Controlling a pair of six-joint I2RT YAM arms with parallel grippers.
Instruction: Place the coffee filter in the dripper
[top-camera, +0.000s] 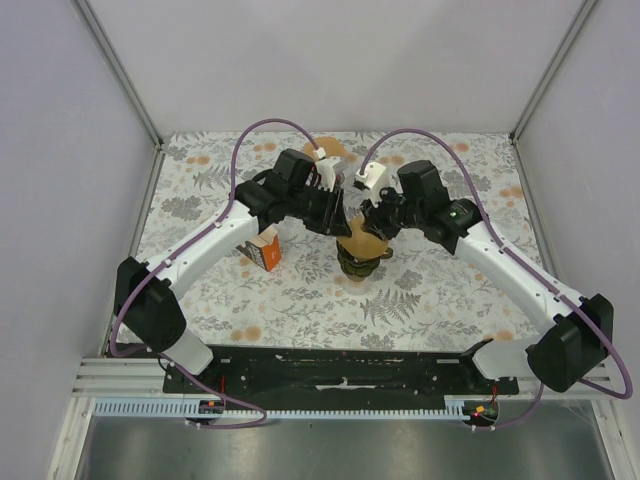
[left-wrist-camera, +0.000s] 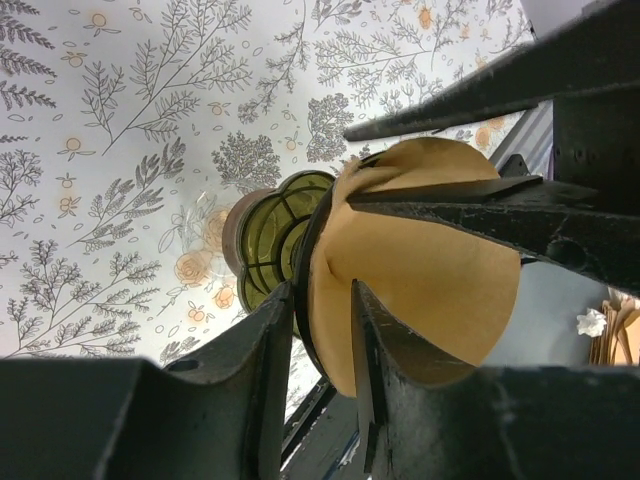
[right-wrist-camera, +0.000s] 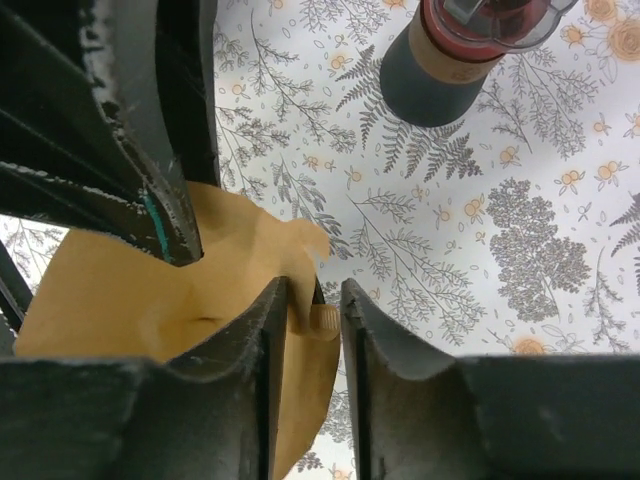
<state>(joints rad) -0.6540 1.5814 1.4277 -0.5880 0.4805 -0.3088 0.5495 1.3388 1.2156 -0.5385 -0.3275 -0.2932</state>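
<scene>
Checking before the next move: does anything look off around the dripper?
The coffee filter looks buckled and creased, perched over the green dripper rather than opened inside it, with the left gripper and right gripper straddling its edges. Nothing looks spilled.

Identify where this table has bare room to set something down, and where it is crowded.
Free: the front strip of cloth between the dripper and the near edge, and the two back corners. Crowded: the centre, where left gripper and right gripper meet at the coffee filter, with the orange box alongside.
</scene>
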